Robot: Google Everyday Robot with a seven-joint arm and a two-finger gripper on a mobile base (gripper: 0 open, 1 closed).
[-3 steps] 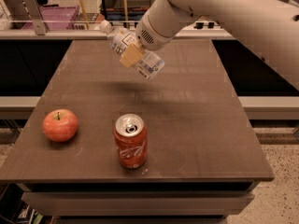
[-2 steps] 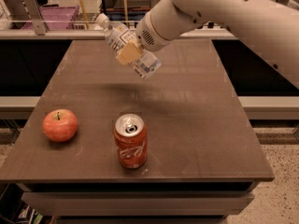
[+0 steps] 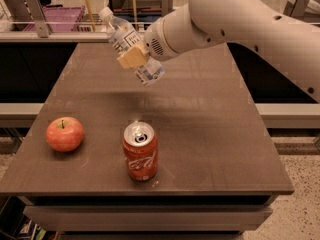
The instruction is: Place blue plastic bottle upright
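The blue plastic bottle [image 3: 130,44] is clear with a white cap and a pale label. It hangs in the air above the far middle of the dark table [image 3: 210,134], tilted with its cap up and to the left. My gripper [image 3: 134,59] is shut on the bottle's middle; a tan finger pad [image 3: 132,59] presses against the label. The white arm reaches in from the upper right.
A red soda can [image 3: 140,151] stands upright near the table's front middle. A red apple [image 3: 65,133] sits at the front left. Shelving and a purple crate [image 3: 62,18] stand behind the table's far edge.
The gripper has lifted the bottle a little and turned it so the cap points more upward. The can and apple have not moved.
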